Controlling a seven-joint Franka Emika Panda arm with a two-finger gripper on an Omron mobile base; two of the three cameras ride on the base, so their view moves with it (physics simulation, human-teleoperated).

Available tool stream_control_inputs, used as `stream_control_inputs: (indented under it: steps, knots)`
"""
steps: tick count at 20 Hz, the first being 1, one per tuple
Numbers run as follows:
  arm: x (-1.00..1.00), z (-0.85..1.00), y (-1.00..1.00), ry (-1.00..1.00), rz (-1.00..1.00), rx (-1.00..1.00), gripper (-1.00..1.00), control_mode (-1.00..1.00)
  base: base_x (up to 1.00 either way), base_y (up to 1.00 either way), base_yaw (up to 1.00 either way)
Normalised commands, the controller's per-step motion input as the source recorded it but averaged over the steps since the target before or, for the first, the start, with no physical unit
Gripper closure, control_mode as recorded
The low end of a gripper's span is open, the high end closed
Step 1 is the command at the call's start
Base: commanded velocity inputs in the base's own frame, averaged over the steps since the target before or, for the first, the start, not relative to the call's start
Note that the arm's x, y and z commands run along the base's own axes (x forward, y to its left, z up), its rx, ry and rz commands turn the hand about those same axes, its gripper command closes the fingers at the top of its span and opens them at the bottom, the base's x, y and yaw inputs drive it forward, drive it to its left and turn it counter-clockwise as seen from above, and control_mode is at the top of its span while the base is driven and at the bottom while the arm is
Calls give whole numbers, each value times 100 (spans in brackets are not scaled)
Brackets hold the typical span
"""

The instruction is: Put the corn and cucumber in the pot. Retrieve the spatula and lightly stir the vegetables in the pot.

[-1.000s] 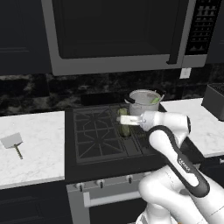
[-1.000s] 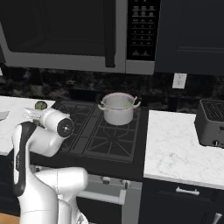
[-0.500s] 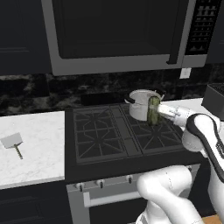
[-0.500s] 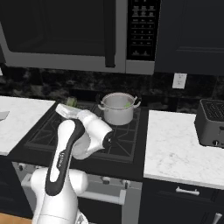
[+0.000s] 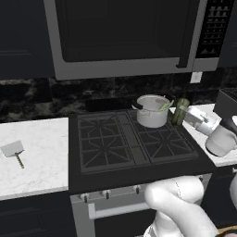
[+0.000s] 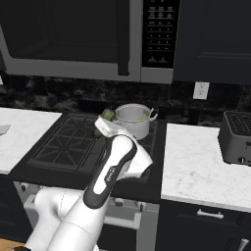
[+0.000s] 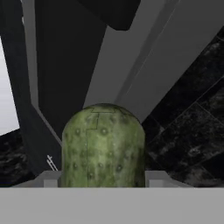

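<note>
Cucumber [image 5: 180, 111] carried rightward; now beside pot [image 5: 151, 111]

The cucumber [image 7: 103, 146] covered the finger tips, and its bottom was cut off. Most of the corn [image 5: 164, 106] hid inside the pot [image 5: 151, 111].

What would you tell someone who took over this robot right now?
Gripper: shut on the cucumber, held upright just beside the pot, above the stove.
Corn: already in the pot, tip poking over the rim.
Spatula: untouched on the left counter.
Done: corn in.
Left: drop the cucumber in, fetch the spatula, stir lightly.
</note>
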Motion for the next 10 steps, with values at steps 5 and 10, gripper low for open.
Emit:
stream_control_inputs:
  steps: [5, 10]
  knots:
    - [51, 0, -21, -13, -8, 3, 100, -100, 0, 0, 0]
    - [57, 0, -2, -17, -15, 0, 100, -100, 0, 0, 0]
